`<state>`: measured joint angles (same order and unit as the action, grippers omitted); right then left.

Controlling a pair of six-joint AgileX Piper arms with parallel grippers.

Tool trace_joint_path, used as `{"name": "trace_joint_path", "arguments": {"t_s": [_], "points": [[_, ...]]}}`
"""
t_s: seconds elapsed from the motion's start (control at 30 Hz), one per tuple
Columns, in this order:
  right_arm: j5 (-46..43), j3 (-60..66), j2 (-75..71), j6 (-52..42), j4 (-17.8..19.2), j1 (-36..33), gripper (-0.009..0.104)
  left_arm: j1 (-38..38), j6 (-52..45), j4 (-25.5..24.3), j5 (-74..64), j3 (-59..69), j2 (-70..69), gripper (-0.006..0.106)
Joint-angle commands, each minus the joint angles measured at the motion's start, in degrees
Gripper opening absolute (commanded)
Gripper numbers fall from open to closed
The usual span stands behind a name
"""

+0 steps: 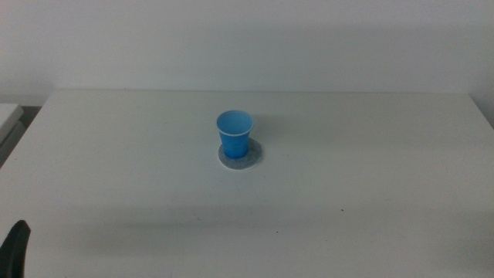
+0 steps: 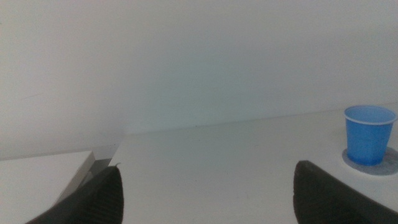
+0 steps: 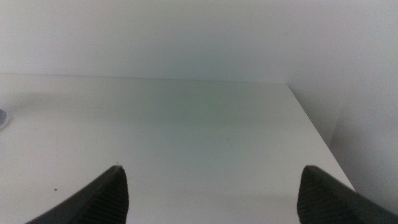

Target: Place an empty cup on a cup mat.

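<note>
The blue cup stands upright and empty on the grey cup mat, near the middle of the white table. Both also show in the left wrist view: the cup on the cup mat. My left gripper is open and empty, well back from the cup; a dark part of it shows at the middle view's bottom left corner. My right gripper is open and empty over bare table, out of the middle view. A sliver of the cup mat shows in the right wrist view.
A white wall rises behind the table. A pale lower surface adjoins the table's left side, also in the left wrist view. The table's right edge shows in the right wrist view.
</note>
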<state>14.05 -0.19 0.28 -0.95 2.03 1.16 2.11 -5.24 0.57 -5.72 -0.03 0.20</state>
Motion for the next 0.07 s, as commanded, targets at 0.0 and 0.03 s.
{"name": "trace_joint_path", "arguments": {"t_s": [0.0, 0.03], "points": [[-0.4, 0.2, -0.3, -0.2, 0.2, -0.1, 0.093, 0.2, 0.8, 0.4, 0.8, 0.0, -0.2, 0.094], [-0.4, 0.2, -0.3, -0.2, 0.2, -0.1, 0.093, 0.2, 0.8, 0.4, 0.8, 0.0, -0.2, 0.094]]}}
